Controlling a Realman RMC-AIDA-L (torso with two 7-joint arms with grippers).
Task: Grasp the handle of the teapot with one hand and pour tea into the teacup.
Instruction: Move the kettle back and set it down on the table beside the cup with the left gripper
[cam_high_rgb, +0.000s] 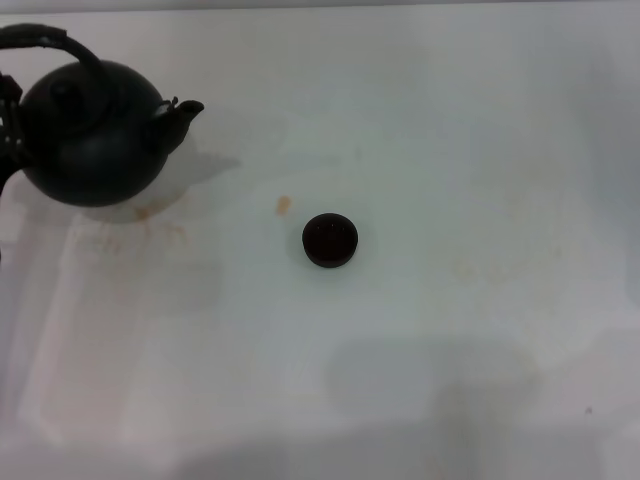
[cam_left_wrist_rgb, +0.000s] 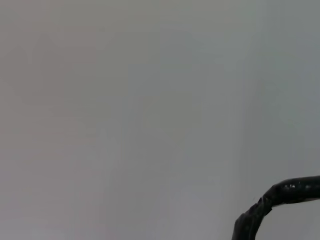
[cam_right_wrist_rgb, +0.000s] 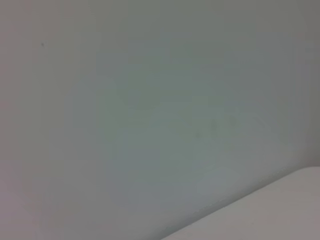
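Note:
The round matte black teapot (cam_high_rgb: 92, 135) is at the far left of the head view, spout (cam_high_rgb: 185, 112) pointing right toward the middle. Its arched dark handle (cam_high_rgb: 55, 42) rises over the knobbed lid and runs off the left edge. A short piece of the handle (cam_left_wrist_rgb: 280, 195) also shows in the left wrist view. Only a dark sliver of my left gripper (cam_high_rgb: 8, 120) shows, right beside the pot at the frame's left edge. The small dark teacup (cam_high_rgb: 330, 240) stands alone near the centre, well to the right of the spout. My right gripper is out of view.
The white table (cam_high_rgb: 450, 150) carries a small tan spot (cam_high_rgb: 284, 204) left of the cup and faint brownish stains (cam_high_rgb: 150, 215) under the pot's right side. The right wrist view shows only bare surface and a pale edge (cam_right_wrist_rgb: 280, 200).

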